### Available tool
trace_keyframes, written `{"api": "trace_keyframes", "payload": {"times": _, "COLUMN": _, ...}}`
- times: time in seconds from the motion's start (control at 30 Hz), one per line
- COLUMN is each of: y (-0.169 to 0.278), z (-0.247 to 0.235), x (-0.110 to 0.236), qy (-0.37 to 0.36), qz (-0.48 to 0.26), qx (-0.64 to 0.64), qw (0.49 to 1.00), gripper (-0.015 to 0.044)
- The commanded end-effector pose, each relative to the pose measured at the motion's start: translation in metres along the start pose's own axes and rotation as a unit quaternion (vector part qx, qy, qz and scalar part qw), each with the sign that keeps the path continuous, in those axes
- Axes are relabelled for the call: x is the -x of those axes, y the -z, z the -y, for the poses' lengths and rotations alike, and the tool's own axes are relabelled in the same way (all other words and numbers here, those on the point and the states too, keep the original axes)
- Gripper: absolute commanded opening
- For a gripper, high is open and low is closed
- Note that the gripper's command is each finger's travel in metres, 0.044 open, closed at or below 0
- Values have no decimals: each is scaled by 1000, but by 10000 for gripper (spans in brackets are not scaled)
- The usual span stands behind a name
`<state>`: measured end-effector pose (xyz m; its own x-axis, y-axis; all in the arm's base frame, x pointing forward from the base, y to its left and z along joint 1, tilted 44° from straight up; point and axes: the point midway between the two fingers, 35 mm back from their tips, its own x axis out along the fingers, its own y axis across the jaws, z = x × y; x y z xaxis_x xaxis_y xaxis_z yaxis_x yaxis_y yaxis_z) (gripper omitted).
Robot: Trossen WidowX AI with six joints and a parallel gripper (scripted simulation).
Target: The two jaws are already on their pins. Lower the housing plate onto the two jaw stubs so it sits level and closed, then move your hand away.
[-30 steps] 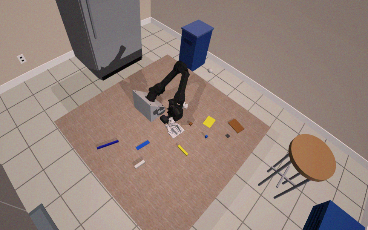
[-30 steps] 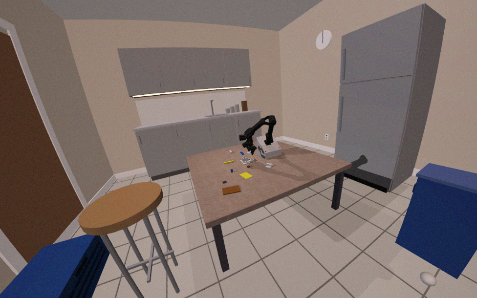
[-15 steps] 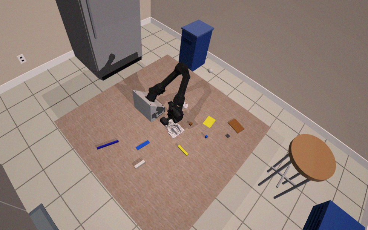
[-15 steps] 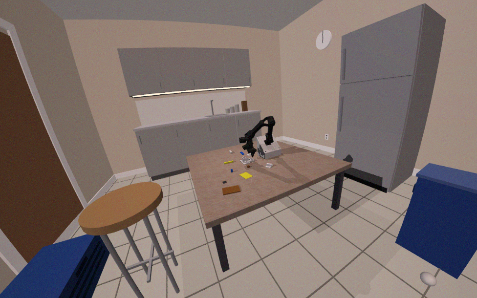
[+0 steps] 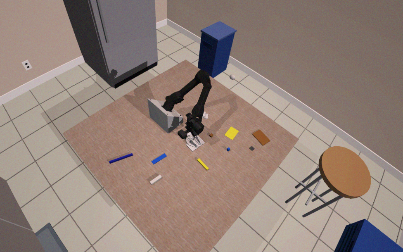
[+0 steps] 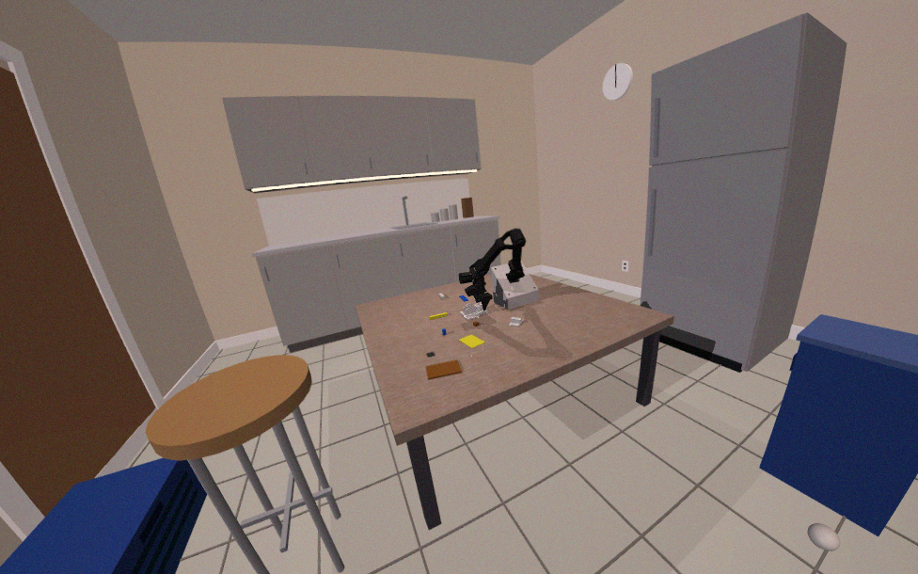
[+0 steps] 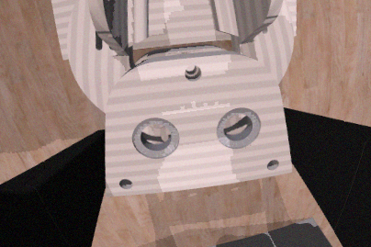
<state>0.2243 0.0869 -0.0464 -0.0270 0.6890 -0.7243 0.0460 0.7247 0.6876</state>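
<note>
The white housing plate (image 7: 197,92) has two grey-ringed holes and three small holes. My gripper (image 5: 189,133) (image 7: 193,129) is shut on its two sides; the black fingers show left and right of it in the wrist view. The white base (image 5: 193,148) (image 7: 60,9) lies on the table with the two jaws (image 5: 193,141) on it. The plate is over the near end of the base and overlaps the jaws' rear ends in the wrist view. Light and dark parts show through both ringed holes; I cannot tell whether the stubs are in them. The plate's height and underside are hidden.
A small brown block (image 5: 211,135) (image 6: 476,324) and a white piece (image 5: 205,115) (image 6: 515,322) lie near the base. A yellow bar (image 5: 202,164), a blue bar (image 5: 159,158) and a yellow square (image 5: 231,133) lie farther off. The grey arm mount (image 5: 157,114) stands behind the gripper.
</note>
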Motion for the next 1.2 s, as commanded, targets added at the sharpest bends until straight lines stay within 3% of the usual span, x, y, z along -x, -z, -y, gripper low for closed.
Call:
{"api": "trace_keyframes", "payload": {"times": 0.0, "y": 2, "z": -1, "x": -5, "qy": -3, "qz": -1, "qx": -3, "qw": 1000, "gripper": 351}}
{"api": "trace_keyframes", "payload": {"times": 1.17, "y": 2, "z": -1, "x": -10, "qy": -3, "qz": -1, "qx": -2, "qw": 1000, "gripper": 351}}
